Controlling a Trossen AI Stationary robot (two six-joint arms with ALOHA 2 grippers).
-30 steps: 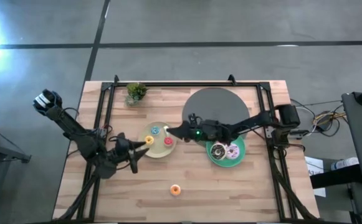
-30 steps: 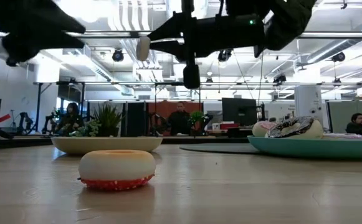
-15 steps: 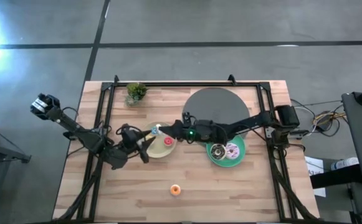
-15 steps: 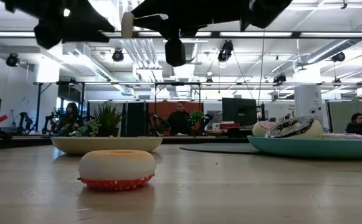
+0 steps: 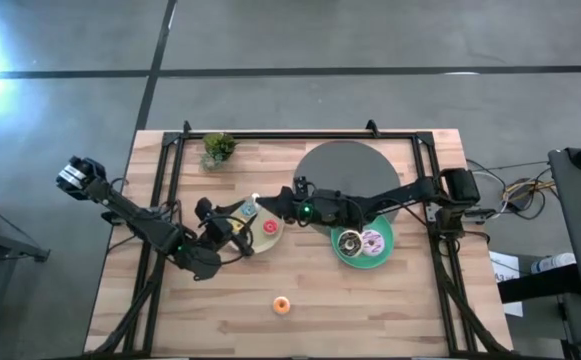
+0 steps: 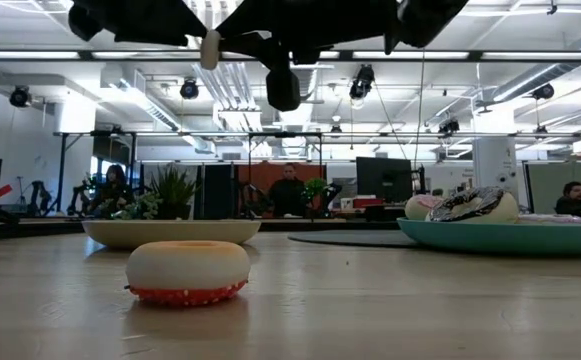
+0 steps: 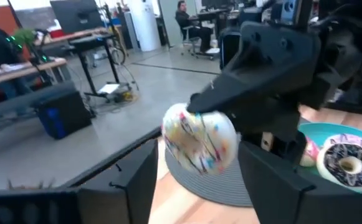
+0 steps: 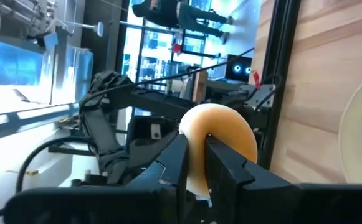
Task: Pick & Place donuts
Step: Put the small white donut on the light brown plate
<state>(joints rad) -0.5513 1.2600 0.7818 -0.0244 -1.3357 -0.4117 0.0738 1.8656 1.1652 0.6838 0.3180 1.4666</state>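
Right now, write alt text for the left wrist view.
A sprinkled donut is pinched by the right gripper just ahead of the left gripper's open fingers, above a dark round mat. A teal plate with a chocolate donut sits behind.

**Open workshop hall under strip lighting**

Grey concrete floor [image 5: 300, 40] crossed by dark lines, with bright glare at one edge. Overhead, white ceiling beams, ducts and hanging spotlights [image 6: 189, 89]. Beyond the wooden table [image 5: 370, 300]: desks with dark monitors [image 6: 382, 180], potted greenery [image 6: 170, 192], seated people [image 6: 288, 190] far off. Blue bin [image 7: 59, 115] under a workbench, office chairs farther back.
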